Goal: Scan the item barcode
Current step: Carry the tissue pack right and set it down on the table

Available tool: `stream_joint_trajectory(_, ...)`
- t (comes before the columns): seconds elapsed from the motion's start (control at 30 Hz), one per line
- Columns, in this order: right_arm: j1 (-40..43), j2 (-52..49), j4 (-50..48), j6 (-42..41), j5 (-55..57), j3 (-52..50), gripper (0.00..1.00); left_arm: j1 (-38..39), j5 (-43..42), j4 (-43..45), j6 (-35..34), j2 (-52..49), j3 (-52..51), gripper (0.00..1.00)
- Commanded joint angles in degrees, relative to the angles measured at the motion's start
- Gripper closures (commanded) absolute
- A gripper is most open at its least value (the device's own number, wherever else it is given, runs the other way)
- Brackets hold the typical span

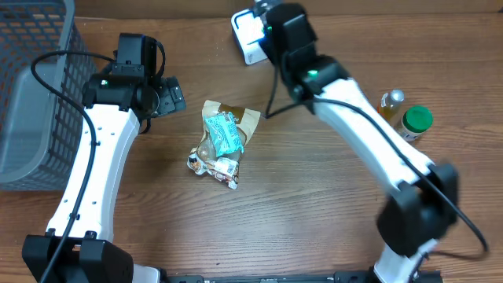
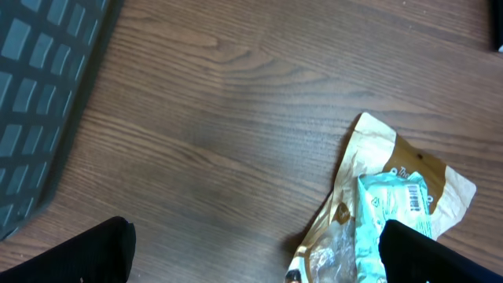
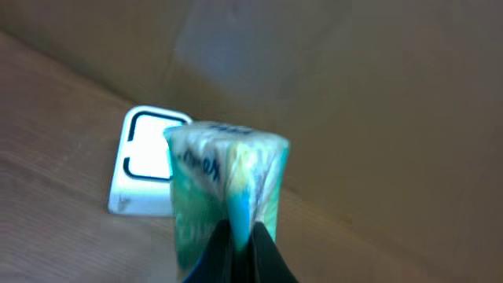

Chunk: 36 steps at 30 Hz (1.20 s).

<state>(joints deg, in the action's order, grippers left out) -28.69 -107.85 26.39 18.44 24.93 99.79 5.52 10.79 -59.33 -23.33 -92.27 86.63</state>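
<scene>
Packet [image 3: 228, 177], teal and glossy, is pinched by its folded edge in the right end effector [image 3: 240, 251] and held close to the white, rounded scanner [image 3: 145, 169], presumably so its code faces the window. From the left, a grey mesh basket [image 1: 31, 102] sits at the wood-grain counter's [image 1: 314, 212] edge. The left end effector [image 2: 253, 251] hovers spread wide beside a crinkled heap of foil pouches [image 1: 222, 141], likely ready for the next pick. A green-capped bottle [image 1: 416, 119] stands far right.

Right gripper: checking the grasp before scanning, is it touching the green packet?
Touching. The right wrist view shows the right gripper shut on the green packet, pinching its lower edge between both fingers.
</scene>
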Motion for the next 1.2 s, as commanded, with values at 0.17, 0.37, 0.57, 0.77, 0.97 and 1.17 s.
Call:
stream_joint_trajectory(0.17,3.4,2.7,32.8,-22.3,-15.8,-0.7,0.96,0.2,0.1,0.0,1.5,0.1,0.6,0.01)
stream_joint_trajectory(0.37,4.9,2.2,43.7,-30.3,-20.5,-9.2,0.96,0.2,0.1,0.0,1.5,0.1,0.6,0.00)
stream_joint_trajectory(0.57,5.9,2.2,41.7,-30.3,-19.3,-20.1,0.96,0.2,0.1,0.0,1.5,0.1,0.6,0.00)
stream_joint_trajectory(0.77,8.6,2.2,38.3,-30.7,-15.8,-26.9,0.96,0.2,0.1,0.0,1.5,0.1,0.6,0.01)
stream_joint_trajectory(0.97,13.9,2.2,38.6,-36.5,-12.0,-27.9,0.04,0.2,0.1,0.0,1.5,0.1,0.6,0.01)
stream_joint_trajectory(1.17,15.2,2.6,41.6,-36.5,-14.6,-24.9,0.00,0.2,0.1,0.0,1.5,0.1,0.6,0.00)
